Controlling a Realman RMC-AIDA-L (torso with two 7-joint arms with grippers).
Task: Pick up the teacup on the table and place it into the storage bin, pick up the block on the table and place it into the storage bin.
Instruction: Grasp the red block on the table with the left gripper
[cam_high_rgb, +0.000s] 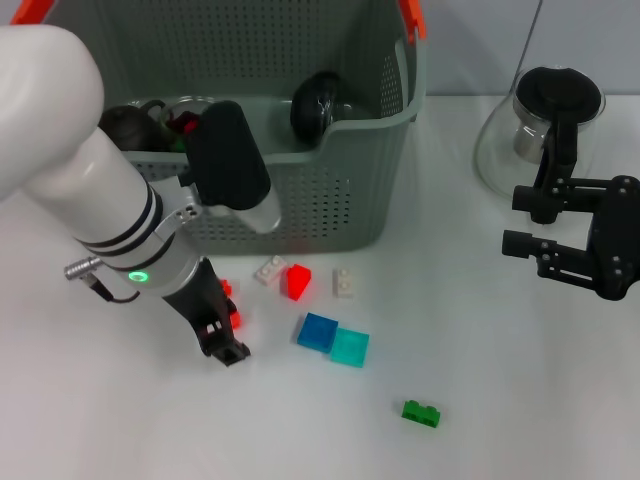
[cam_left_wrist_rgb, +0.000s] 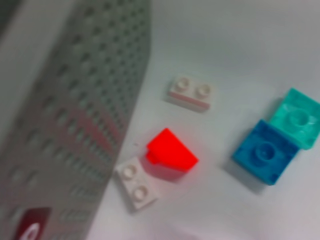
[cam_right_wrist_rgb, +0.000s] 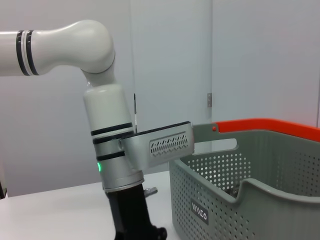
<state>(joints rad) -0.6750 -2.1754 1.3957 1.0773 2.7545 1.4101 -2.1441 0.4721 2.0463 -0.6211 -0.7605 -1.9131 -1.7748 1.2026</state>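
**Left gripper low among the blocks**

We see the left gripper (cam_high_rgb: 222, 335) down at the table, a red block (cam_high_rgb: 229, 302) beside its fingers; whether it grips, we cannot tell. Farther back sits the storage bin (cam_high_rgb: 340, 190). The right gripper (cam_high_rgb: 522, 220) hangs parked, jaws apart.

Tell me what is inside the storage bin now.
In the storage bin, dark round objects and something red show. The left arm and the front wall hide the rest.
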